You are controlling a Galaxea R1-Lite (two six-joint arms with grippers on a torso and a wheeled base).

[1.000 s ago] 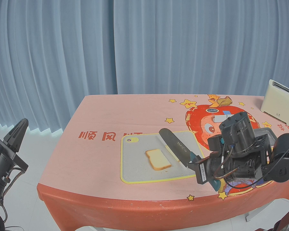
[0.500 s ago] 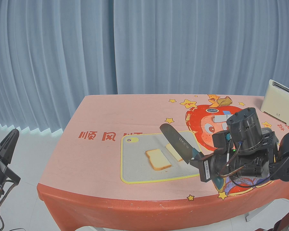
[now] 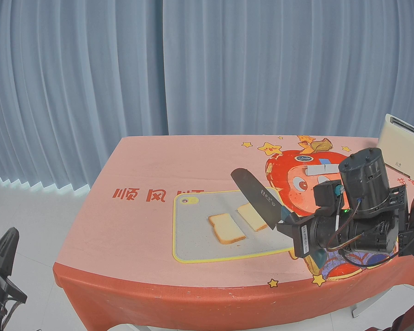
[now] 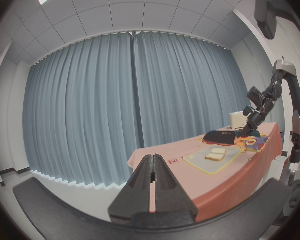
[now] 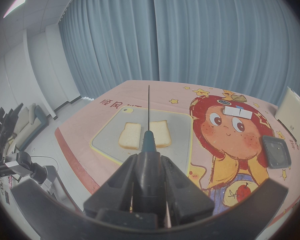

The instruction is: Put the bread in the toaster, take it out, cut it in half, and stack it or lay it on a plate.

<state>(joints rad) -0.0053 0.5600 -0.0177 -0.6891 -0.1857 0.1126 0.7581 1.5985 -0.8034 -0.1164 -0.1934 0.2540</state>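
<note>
Holding a knife [image 3: 255,194] in the right claw [image 3: 293,228], clenched around the teal handle just off the right edge of the cutting board [image 3: 193,242]. Pointing the dark blade away and to the left, raised clear of the board and hanging over the right bread half [image 3: 252,217]. Seen from the right wrist edge-on, lined up with the gap between the two pieces. Lying flat on the grey, yellow-rimmed board: that right half and the left bread half [image 3: 227,228], just beside each other with a narrow gap between. Resting under it all, a pink printed worktop [image 3: 170,162], with the board near its front edge. Standing at the far right corner of the worktop: a cream toaster [image 3: 401,145], well apart from the board. Sitting between toaster and board, beside the cartoon print: a dark square plate [image 5: 276,150]. Hanging low off the worktop's left side: left claw [image 4: 152,160], pressed closed, grasping nothing.
</note>
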